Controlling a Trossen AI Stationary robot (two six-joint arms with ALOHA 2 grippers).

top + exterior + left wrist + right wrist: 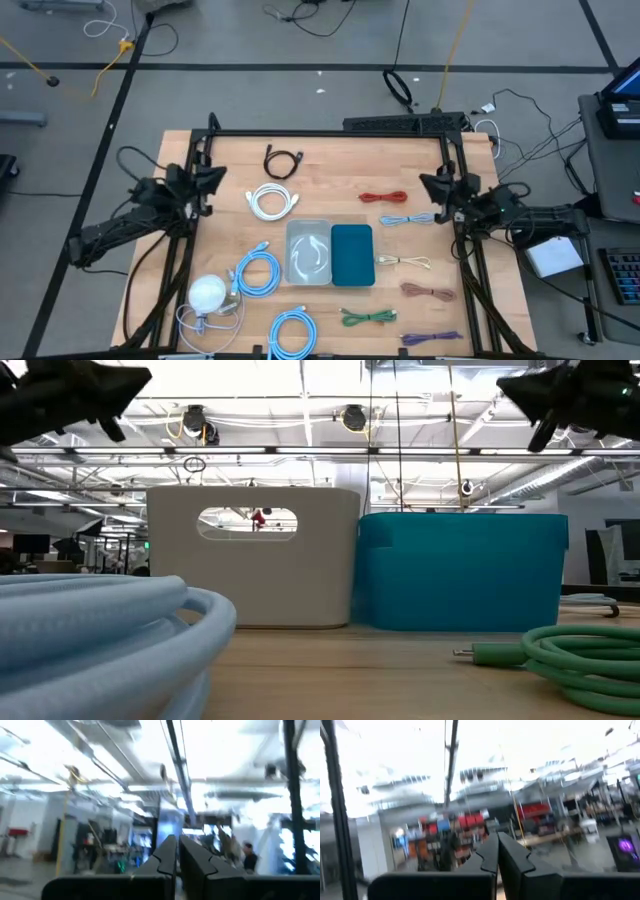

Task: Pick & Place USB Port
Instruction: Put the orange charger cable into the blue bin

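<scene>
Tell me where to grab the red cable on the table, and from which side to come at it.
Grip the red cable across its bundled middle, coming straight down from above. It lies flat on the table as a narrow coil stretched left to right, with clear wood around it, so fingers set across its short width should close on all strands. The right gripper is nearest; both grippers look shut.

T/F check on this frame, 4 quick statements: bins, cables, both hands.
1. The white bin and teal bin sit side by side. True.
2. The white bin is empty. False: a coiled white cable lies in it.
3. The left hand holds the black cable. False: its fingers are shut on nothing and the cable lies on the table.
4. The right hand is raised at the table's right edge, shut. True.
</scene>
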